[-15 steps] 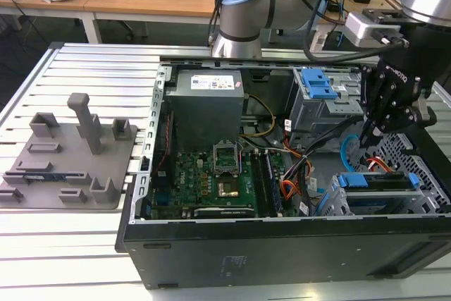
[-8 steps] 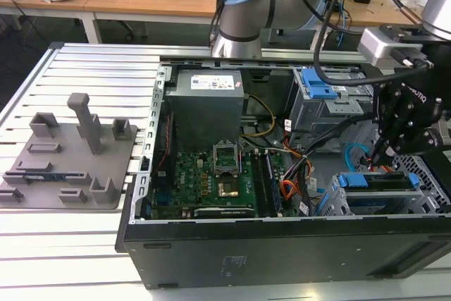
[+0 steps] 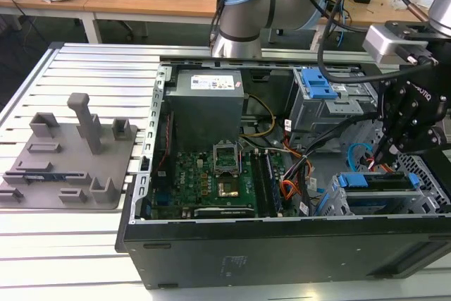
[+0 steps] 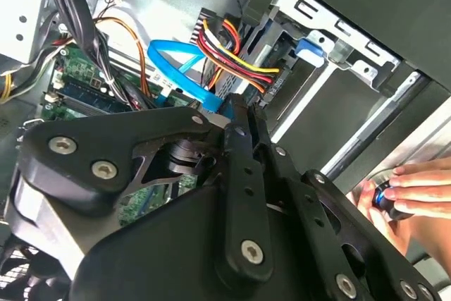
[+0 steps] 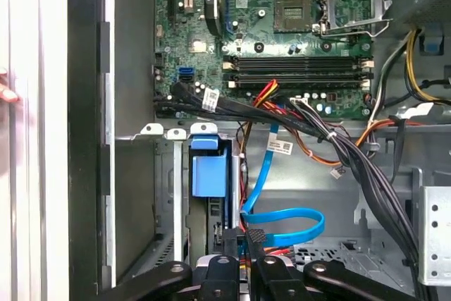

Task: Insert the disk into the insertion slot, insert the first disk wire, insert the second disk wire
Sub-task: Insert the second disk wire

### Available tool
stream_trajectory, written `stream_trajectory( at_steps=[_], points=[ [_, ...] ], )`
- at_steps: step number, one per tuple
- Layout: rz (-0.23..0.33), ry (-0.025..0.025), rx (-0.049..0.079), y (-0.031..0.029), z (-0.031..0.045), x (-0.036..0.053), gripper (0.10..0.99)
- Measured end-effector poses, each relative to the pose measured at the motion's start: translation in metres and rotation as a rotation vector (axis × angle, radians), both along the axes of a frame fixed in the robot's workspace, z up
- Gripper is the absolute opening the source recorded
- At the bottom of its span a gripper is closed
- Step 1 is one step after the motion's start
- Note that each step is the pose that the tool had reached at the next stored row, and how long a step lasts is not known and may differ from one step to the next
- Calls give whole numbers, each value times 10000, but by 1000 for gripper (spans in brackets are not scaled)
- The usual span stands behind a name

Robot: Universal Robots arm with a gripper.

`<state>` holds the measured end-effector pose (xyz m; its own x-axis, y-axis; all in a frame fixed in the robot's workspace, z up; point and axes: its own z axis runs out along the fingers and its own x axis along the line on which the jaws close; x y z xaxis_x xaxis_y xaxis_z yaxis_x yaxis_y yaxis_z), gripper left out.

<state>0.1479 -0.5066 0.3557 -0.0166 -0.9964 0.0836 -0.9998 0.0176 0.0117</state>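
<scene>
**Wire step under way, disk already seated**

Pincer [image 5: 246, 241], low centre of the first wrist view, is pinched narrow on the blue data wire [image 5: 282, 220] connector. Disk [image 3: 373, 181] sits inside the insertion slot [image 3: 430, 199], lower right in the exterior view. Next likely: align, push connector into disk's back edge.

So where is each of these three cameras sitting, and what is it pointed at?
Exterior view: off the arm, looking down into the open black computer case; the grey robot arm and black gripper show.
First wrist view: on the arm, facing the green motherboard and flat blue cable; the gripper shows.
Second wrist view: on the arm, close behind the gripper; a person's hand shows.
Both wrist views share the blue cable.
</scene>
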Motion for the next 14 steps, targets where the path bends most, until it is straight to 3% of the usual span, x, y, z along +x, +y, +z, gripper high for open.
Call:
stream_trajectory(
  at_steps=[3,8,14],
  points=[
    [-139,0,14,-14,0,7,161],
    [-167,0,16,-114,0,11,161],
    [-172,0,20,-116,-1,11,161]
  ],
)
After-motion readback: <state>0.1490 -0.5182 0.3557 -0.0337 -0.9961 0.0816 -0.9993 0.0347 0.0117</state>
